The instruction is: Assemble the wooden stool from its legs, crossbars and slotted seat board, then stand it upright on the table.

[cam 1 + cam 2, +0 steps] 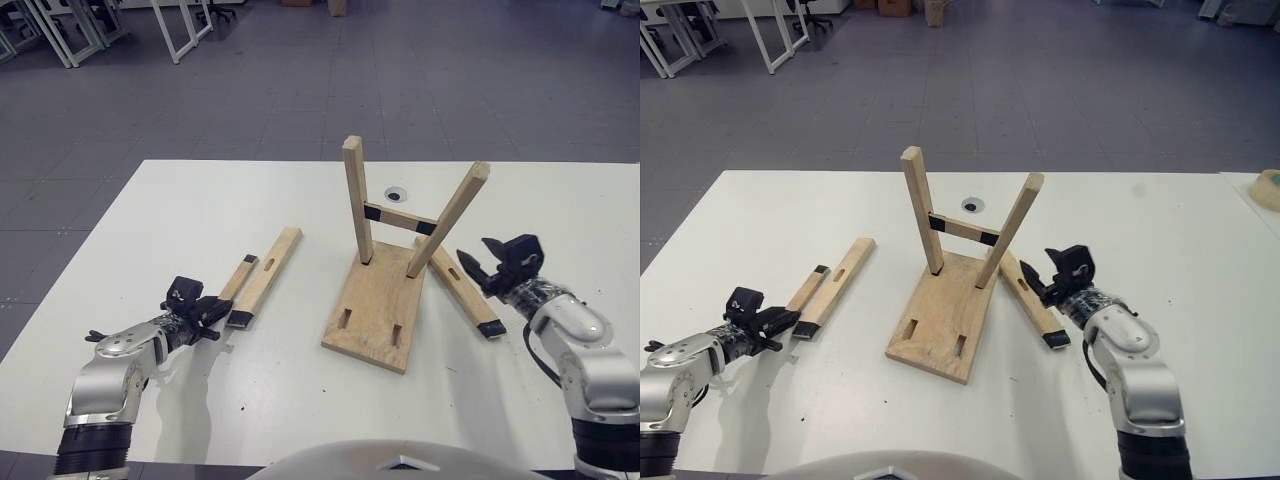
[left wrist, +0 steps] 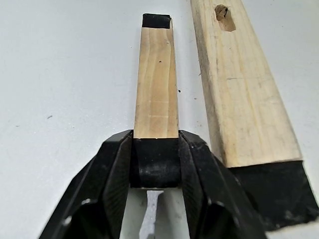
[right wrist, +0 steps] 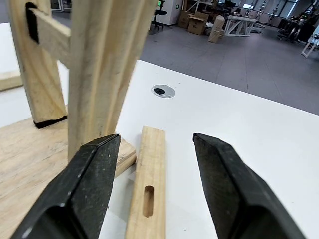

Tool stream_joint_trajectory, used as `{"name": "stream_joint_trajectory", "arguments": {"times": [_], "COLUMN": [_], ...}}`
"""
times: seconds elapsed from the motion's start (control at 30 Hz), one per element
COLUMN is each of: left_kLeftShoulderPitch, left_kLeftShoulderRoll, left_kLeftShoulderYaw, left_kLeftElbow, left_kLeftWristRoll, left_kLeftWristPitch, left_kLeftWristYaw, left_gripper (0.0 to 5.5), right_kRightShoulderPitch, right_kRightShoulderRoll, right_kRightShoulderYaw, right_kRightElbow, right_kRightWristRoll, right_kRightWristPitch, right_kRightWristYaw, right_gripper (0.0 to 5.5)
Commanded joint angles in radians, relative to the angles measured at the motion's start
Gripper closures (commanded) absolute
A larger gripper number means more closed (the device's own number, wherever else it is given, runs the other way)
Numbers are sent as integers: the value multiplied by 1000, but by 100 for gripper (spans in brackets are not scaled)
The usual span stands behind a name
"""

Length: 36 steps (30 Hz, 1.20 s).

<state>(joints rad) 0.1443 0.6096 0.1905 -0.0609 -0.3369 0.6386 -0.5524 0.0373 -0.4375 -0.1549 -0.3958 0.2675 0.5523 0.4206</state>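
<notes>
Centrally on the white table (image 1: 180, 210) the slotted seat board (image 1: 368, 310) lies flat, with 2 legs (image 1: 357, 200) standing in its far slots, joined by a crossbar (image 1: 400, 218); its 2 near slots are bare. Just right of it lies a loose leg (image 1: 466, 292), and the right gripper (image 3: 156, 138) sits over it, fingers spread wide, gripping nothing. To the left, a second loose leg (image 1: 272, 270) and a short crossbar (image 1: 238, 278) lie side by side; the left gripper (image 1: 215, 312) is clamped on the short crossbar's near, black-taped end
</notes>
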Motion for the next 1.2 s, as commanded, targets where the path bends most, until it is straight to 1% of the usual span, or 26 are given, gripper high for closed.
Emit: {"name": "stream_joint_trajectory", "arguments": {"times": [0.03, 0.1, 0.17, 0.2, 0.23, 0.33, 0.43, 0.53, 0.73, 0.87, 0.9, 0.93, 1.0, 1.2], "left_kLeftShoulderPitch": [-69, -103, -114, -109, -97, -70, -58, -41, -39, -46, -48, -52, -55, -53], "left_kLeftShoulderRoll": [-90, -115, -139, -155, -173, -207, -223, -211, -184, -158, -156, -153, -156, -162], "left_kLeftShoulderYaw": [71, 107, 134, 139, 131, 76, -34, -149, -228, -256, -258, -262, -263, -256], "left_kLeftElbow": [47, 40, -4, -44, -100, -245, -373, -451, -451, -443, -443, -443, -440, -431], "left_kLeftWristRoll": [8, 12, -2, -24, -53, -124, -142, -99, -25, 58, 75, 99, 128, 149], "left_kLeftWristPitch": [-86, -208, -338, -395, -435, -473, -467, -477, -505, -521, -527, -535, -548, -562], "left_kLeftWristYaw": [115, 136, 116, 91, 59, -11, -50, -87, -114, -105, -98, -90, -74, -53], "left_gripper": [417, 417, 417, 417, 417, 417, 417, 417, 417, 417, 417, 417, 417, 417], "right_kRightShoulderPitch": [32, 52, 68, 60, 34, -59, -171, -284, -437, -500, -503, -499, -487, -457], "right_kRightShoulderRoll": [-62, -99, -145, -150, -129, -18, 99, 196, 255, 298, 307, 308, 309, 309], "right_kRightShoulderYaw": [-52, -83, -118, -135, -148, -171, -155, -129, -78, -26, -14, 3, 25, 59], "right_kRightElbow": [1, -8, -38, -57, -77, -108, -93, -40, 44, 75, 73, 61, 44, 35], "right_kRightWristRoll": [153, 253, 392, 471, 556, 755, 897, 1034, 1199, 1176, 1163, 1140, 1108, 1072], "right_kRightWristPitch": [213, 320, 434, 486, 537, 625, 640, 623, 559, 489, 473, 461, 439, 403], "right_kRightWristYaw": [100, 166, 260, 287, 284, 173, -3, -170, -339, -426, -450, -467, -497, -510], "right_gripper": [231, 190, 145, 130, 118, 118, 118, 118, 118, 118, 139, 147, 189, 318]}}
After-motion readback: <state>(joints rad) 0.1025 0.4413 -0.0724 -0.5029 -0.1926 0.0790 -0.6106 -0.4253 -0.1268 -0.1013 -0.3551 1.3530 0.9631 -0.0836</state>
